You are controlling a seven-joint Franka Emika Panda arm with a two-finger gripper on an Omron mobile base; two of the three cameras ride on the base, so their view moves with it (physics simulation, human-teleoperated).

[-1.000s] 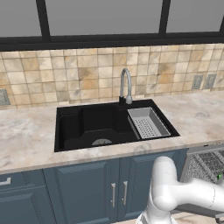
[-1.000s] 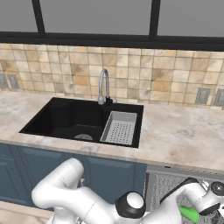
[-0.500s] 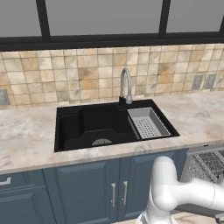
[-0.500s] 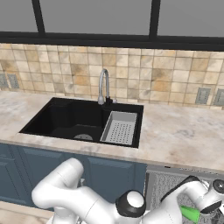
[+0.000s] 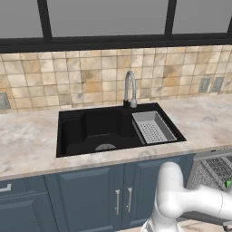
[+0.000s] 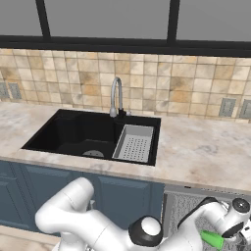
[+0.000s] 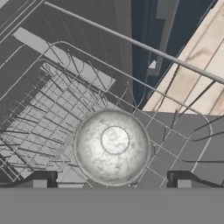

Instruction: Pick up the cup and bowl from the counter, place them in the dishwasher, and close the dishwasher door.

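Pale glossy round bowl [image 7: 112, 146] sits between the spread fingers [image 7: 113, 180] over the grey wire dishwasher rack [image 7: 52, 113]; contact is unclear, probably not gripped. Small green cup [image 6: 212, 239] is nearby. Risk: bowl tips on the tines.

The sink [image 5: 108, 129] is set in the counter [image 5: 27, 145], with the faucet [image 5: 130, 90] behind it and the strainer tray [image 5: 152, 127] in its right end. The dishwasher [image 6: 196, 211] sits below the counter — right of the sink — beside the cabinets [image 5: 90, 199]. The bowl [image 7: 111, 146] lies in the wire rack [image 7: 52, 113].
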